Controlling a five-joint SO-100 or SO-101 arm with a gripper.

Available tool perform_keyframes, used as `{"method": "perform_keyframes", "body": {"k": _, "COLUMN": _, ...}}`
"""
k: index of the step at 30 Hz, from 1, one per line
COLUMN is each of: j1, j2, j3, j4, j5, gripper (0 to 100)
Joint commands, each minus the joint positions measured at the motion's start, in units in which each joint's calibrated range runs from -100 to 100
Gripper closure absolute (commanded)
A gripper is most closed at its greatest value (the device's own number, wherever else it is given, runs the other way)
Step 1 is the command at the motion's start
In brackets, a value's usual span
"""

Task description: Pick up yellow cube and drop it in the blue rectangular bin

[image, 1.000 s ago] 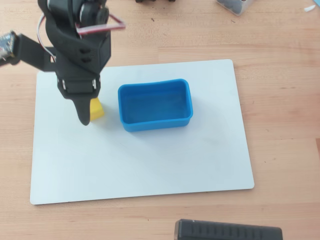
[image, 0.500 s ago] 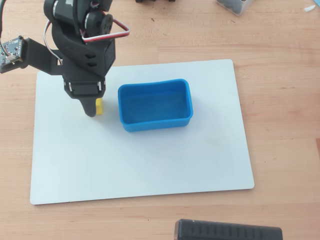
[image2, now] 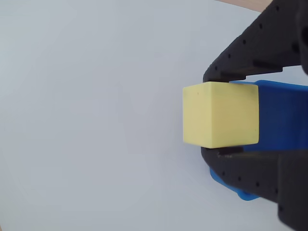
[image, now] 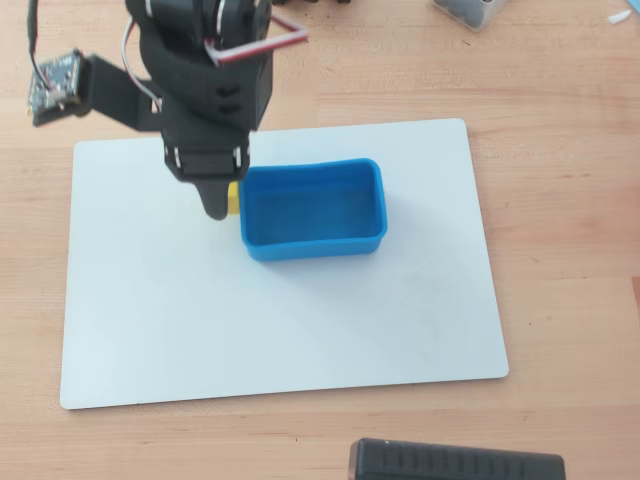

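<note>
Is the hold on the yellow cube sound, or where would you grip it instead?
Keep it as is. In the wrist view the pincer closes on two opposite flat faces of the yellow cube, which sits square between the fingers, not tilted. Flat parallel faces suit this pinch. The blue rectangular bin lies right beside it in the overhead view.

White board (image: 300, 320) centred on the wooden counter (image: 560, 200), dark ridged box (image: 457, 462) at bottom edge, clear container (image: 470, 10) at top-right edge
</note>
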Motion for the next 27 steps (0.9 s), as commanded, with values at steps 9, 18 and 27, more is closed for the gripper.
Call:
{"method": "perform_keyframes", "body": {"k": 9, "j1": -5.06, "j2": -14.89, "j3": -19.82, "j4": 11.49, "j5": -2.34, "gripper": 98}}
{"method": "perform_keyframes", "body": {"k": 18, "j1": -14.83, "j2": -17.87, "j3": -9.09, "j4": 8.27, "j5": -4.74, "gripper": 98}}
{"method": "perform_keyframes", "body": {"k": 27, "j1": -15.52, "j2": -22.98, "j3": 6.73, "j4": -0.32, "j5": -5.27, "gripper": 98}}
